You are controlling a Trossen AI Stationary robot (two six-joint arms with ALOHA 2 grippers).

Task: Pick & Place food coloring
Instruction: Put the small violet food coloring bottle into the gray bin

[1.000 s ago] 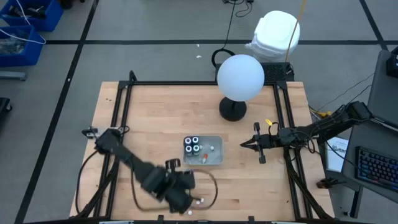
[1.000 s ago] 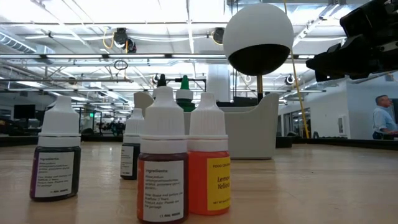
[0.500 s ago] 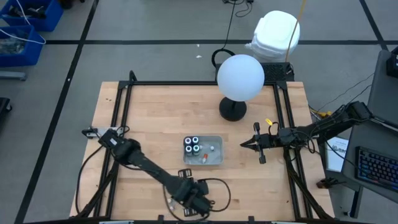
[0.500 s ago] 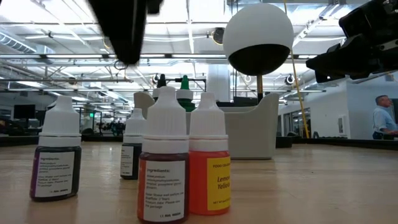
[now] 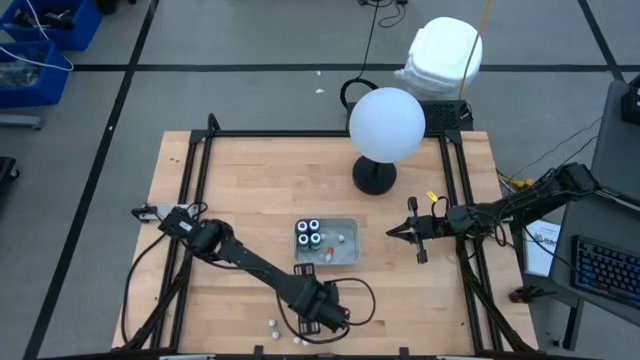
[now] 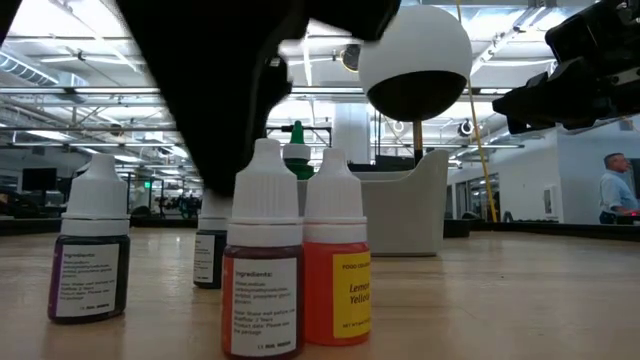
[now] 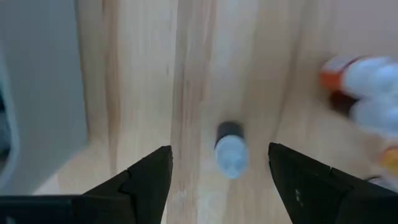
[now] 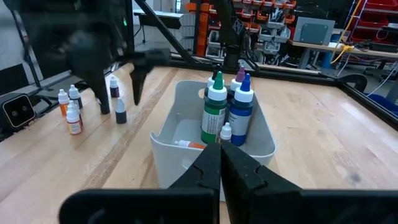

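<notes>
Several tiny food coloring bottles stand near the table's front edge: a purple one (image 6: 90, 262), a red-brown one (image 6: 262, 290) and an orange one (image 6: 336, 290). From above they show as whitish dots (image 5: 272, 327). My left gripper (image 5: 325, 312) hangs open over them. Its fingers stand on either side of a dark bottle with a white cap (image 7: 231, 149), which stands upright on the wood. Larger bottles (image 8: 216, 115) stand in the light-grey tray (image 5: 352, 245). My right gripper (image 5: 392, 233) is shut, to the tray's right, holding nothing.
A lamp with a white globe (image 5: 387, 125) on a black base (image 5: 373, 178) stands behind the tray. A black frame (image 5: 200, 170) runs around the tabletop. More small bottles (image 7: 364, 93) stand close beside the left gripper. A person (image 6: 615, 190) is in the room beyond.
My left gripper has come down over the small bottles, its arm stretching out. Some whitish bottles it covered now show to its left. The bottles have not moved.
</notes>
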